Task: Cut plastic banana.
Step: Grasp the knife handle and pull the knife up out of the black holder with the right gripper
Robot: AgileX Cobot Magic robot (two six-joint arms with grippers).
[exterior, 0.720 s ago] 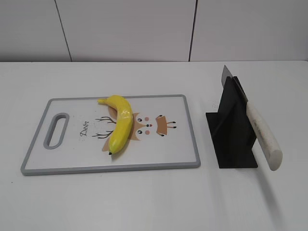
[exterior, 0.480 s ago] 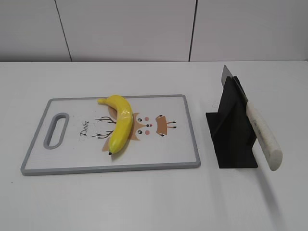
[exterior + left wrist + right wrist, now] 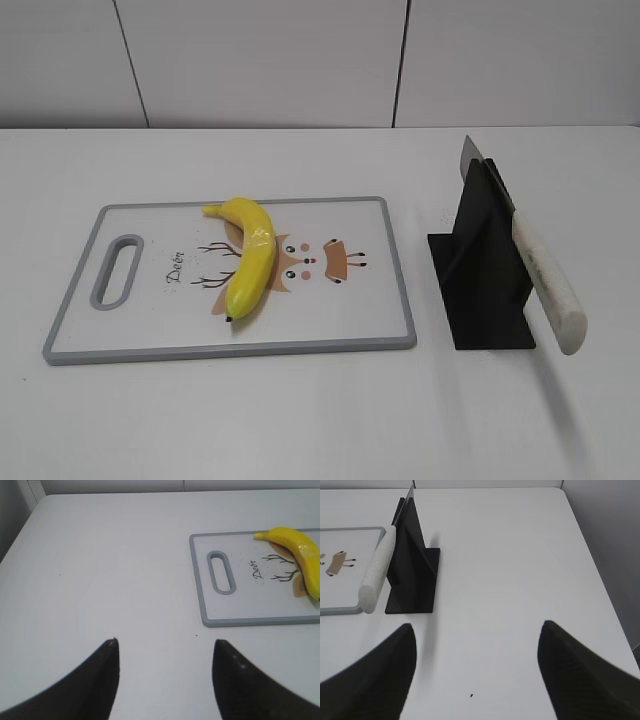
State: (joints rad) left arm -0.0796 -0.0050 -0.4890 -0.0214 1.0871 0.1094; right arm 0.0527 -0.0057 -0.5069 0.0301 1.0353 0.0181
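Note:
The yellow plastic banana (image 3: 248, 259) lies on a white cutting board with a grey rim (image 3: 400, 270), dark tip towards the front; it also shows in the left wrist view (image 3: 300, 550). A knife with a white handle (image 3: 545, 280) rests slanted in a black stand (image 3: 480, 270); the right wrist view shows the handle (image 3: 377, 570) and stand (image 3: 415, 580). My left gripper (image 3: 165, 642) is open and empty over bare table left of the board. My right gripper (image 3: 477, 627) is open and empty, right of and nearer than the stand. Neither gripper shows in the exterior view.
The board (image 3: 200, 590) has a slot handle (image 3: 221, 572) at its left end and a deer drawing in the middle. The white table's right edge (image 3: 600, 580) runs close to the right gripper. A white wall (image 3: 300, 60) stands behind the table.

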